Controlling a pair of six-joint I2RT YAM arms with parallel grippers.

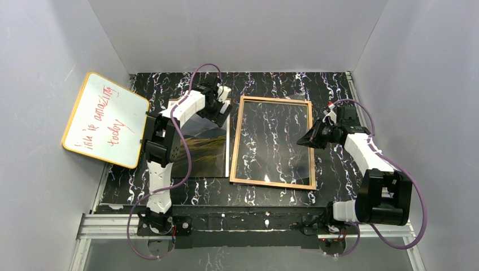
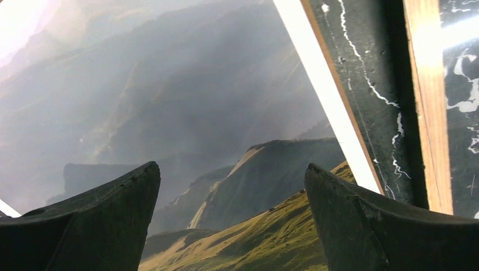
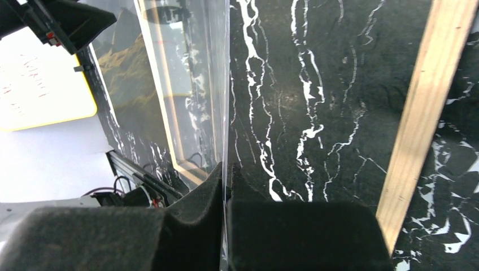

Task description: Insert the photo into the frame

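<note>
- The frame (image 1: 271, 183) lies tan side up on the table (image 1: 333, 90), with the clear sheet (image 3: 225, 101) over its opening, clamped between the right fingers (image 3: 192, 220).
- The photo (image 1: 209, 155) lies flat just left of the frame, with the left fingers (image 2: 113, 209) spread apart above it.

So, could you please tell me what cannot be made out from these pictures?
- Top view: the left arm hides much of the photo.
- Top view: the clear sheet pinched by the right gripper is too faint to trace.
- Left wrist view: whether the open left gripper touches the photo; the picture's edges cut off its corners.
- Whiteboard: red writing too small to read fully.
</note>
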